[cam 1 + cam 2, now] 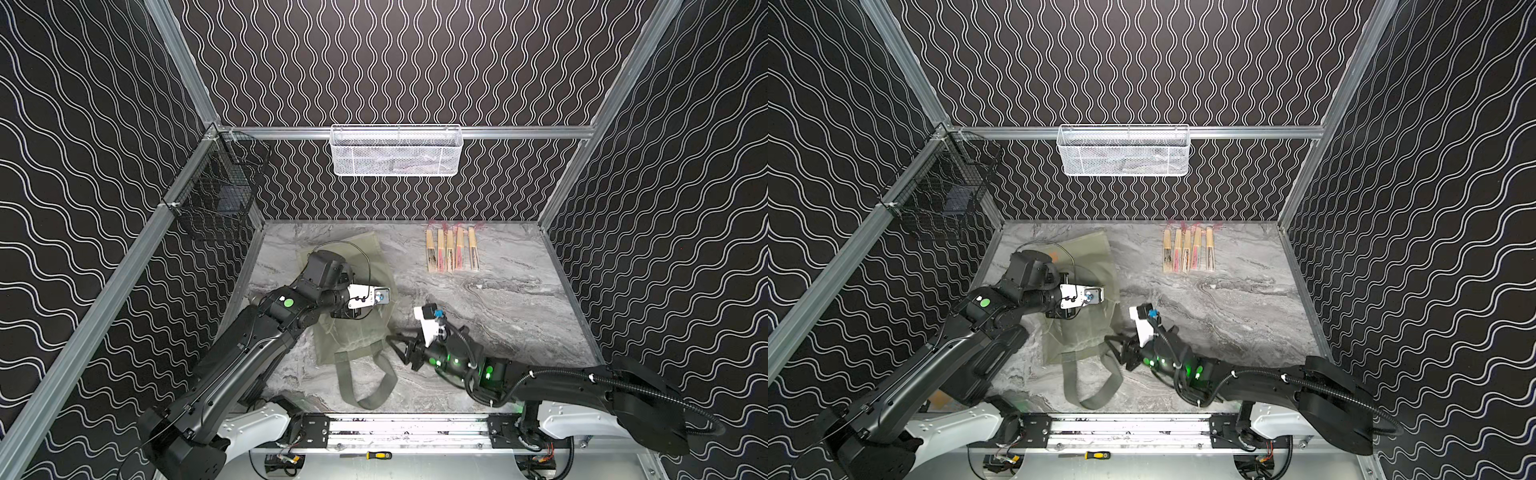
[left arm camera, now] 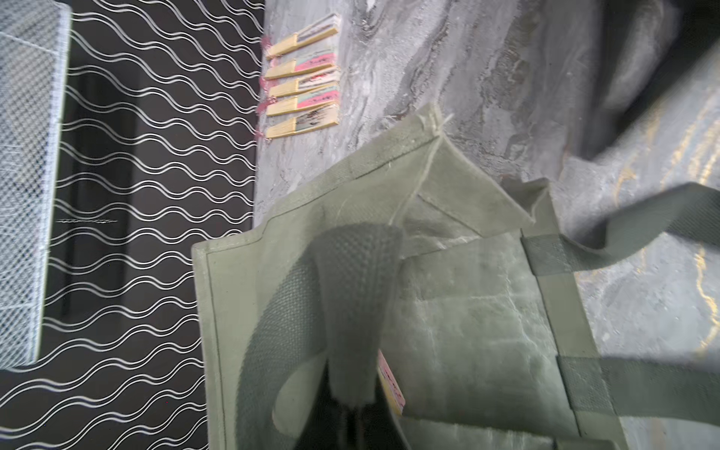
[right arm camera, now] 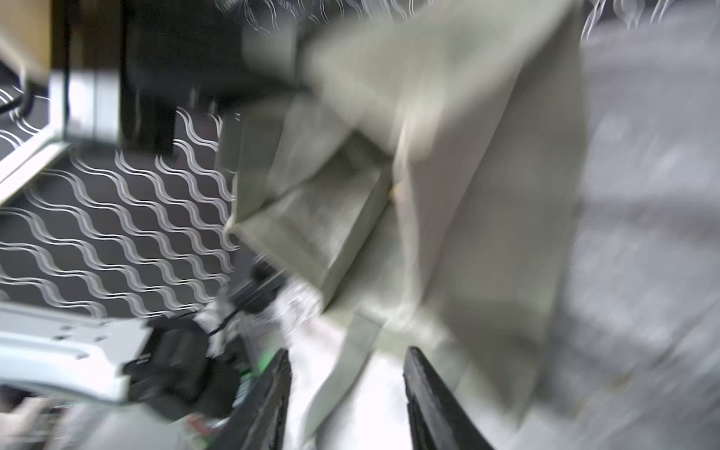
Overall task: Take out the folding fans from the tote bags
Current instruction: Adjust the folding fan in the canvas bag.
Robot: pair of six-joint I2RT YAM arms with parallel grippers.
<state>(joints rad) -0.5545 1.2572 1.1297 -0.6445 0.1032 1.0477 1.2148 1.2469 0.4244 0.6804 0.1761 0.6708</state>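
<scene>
Now: five fans out, sixth fan in tote; left jaws clamp it, right jaws apart.

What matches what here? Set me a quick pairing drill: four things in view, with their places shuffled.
Things:
1 folding fans
2 tote bag
3 white mesh basket
4 black wire basket

Places:
A hung on the back wall
B lying on the left part of the table
C hung on the left wall
D in a row on the table near the back wall

Pairs: 1-D; 2-B; 3-A; 4-C
</scene>
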